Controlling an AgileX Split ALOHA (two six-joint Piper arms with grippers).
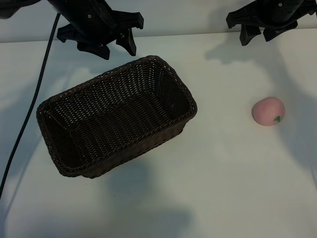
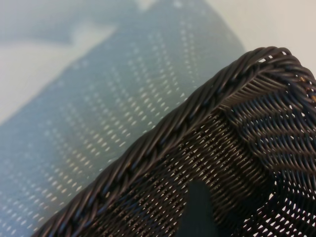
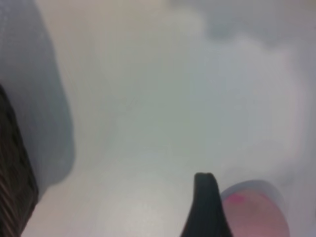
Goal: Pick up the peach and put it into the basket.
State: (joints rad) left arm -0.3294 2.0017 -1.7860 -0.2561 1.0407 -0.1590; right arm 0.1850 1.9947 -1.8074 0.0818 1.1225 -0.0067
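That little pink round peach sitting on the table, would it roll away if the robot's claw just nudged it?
Probably, yes. The small round pink toy peach lies free on the smooth white table, with nothing beside it to stop a roll. Its matte skin looks more grippy than slippery, so open fingers closing on both sides should hold it. It seems light for its size, though that is a guess.

A white table (image 1: 223, 188) is shown spread beneath and in front of the left gripper (image 1: 119, 49) and the right gripper (image 1: 257, 37). A black cable (image 1: 29, 109) is seen draped over it, run from just beside the left gripper, on its outer side, slantwise towards the table's near edge. Soft grey shadows (image 1: 148, 198) are cast across the surface.
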